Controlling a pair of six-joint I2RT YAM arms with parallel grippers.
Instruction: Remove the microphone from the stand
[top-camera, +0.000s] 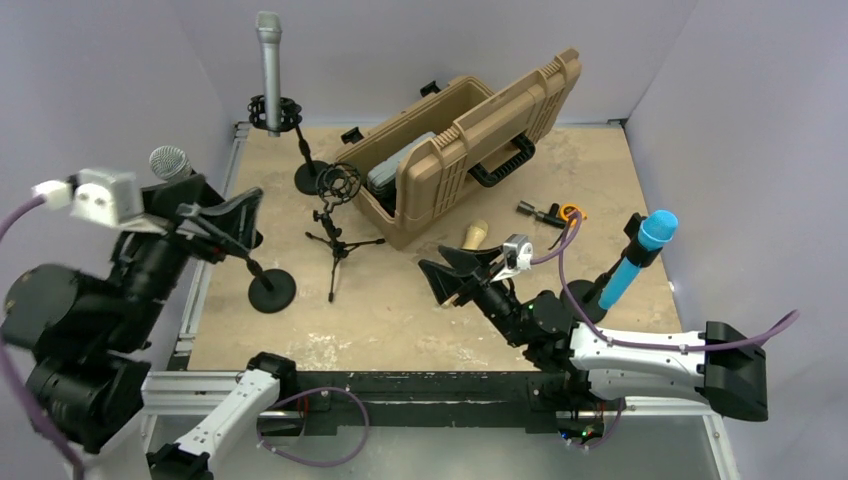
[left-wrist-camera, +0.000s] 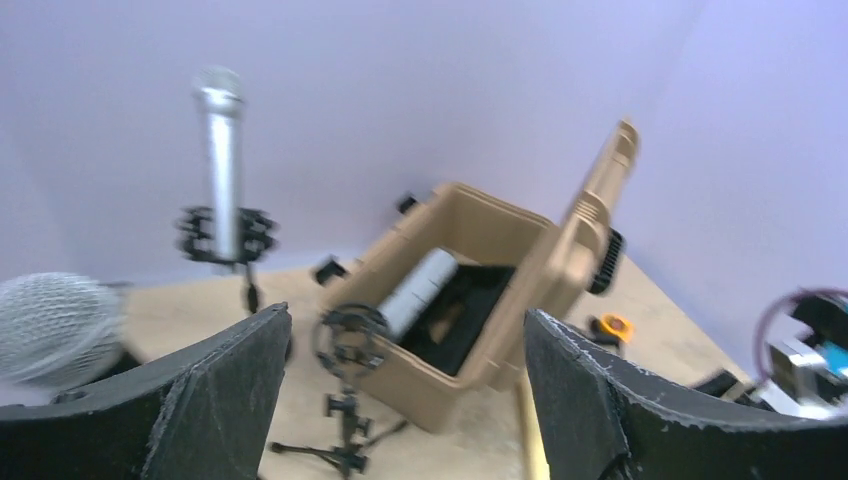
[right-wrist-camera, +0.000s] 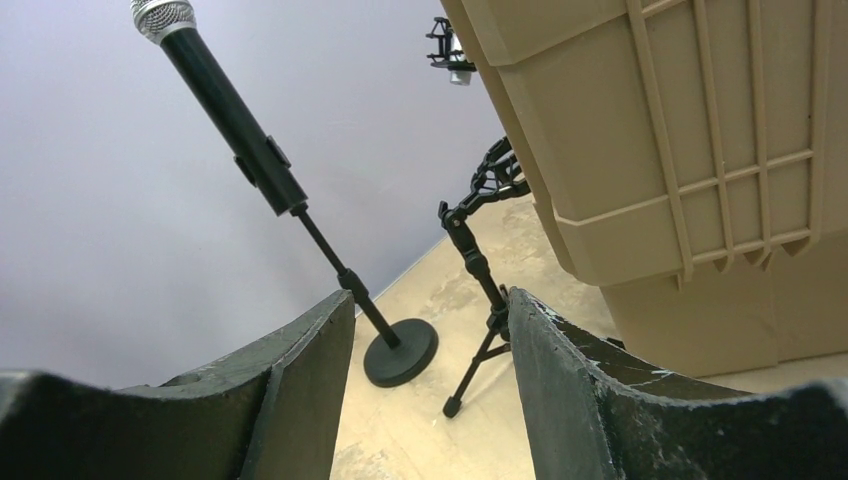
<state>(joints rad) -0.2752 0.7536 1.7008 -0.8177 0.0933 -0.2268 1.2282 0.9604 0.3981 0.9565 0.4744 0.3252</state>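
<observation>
Up at the left edge of the bench (top-camera: 400, 325), my left tool (left-wrist-camera: 405, 330) hangs with its fingers spread wide and nothing between them. The microphone (top-camera: 170, 160) I take to be my target is black-bodied with a silver grille. It sits in the clip of its stand (top-camera: 271, 290), leaning away to the left. From my left wrist the grille shows just outside one finger, near the gap but not within it. That view is blurred, so I cannot say whether the finger brushes it. My right tool (right-wrist-camera: 430, 300) hangs well above the middle of the bench, also spread and holding nothing, and looks up at that same microphone from well apart.

By my reckoning, none of the task proper is done: the microphone is seated in the stand and no grip has been taken. What is left is to bring the left fingers round the body below the grille, close on it, and draw it out along its own axis. The right tool could perhaps steady the round base so the stand does not tip.
</observation>
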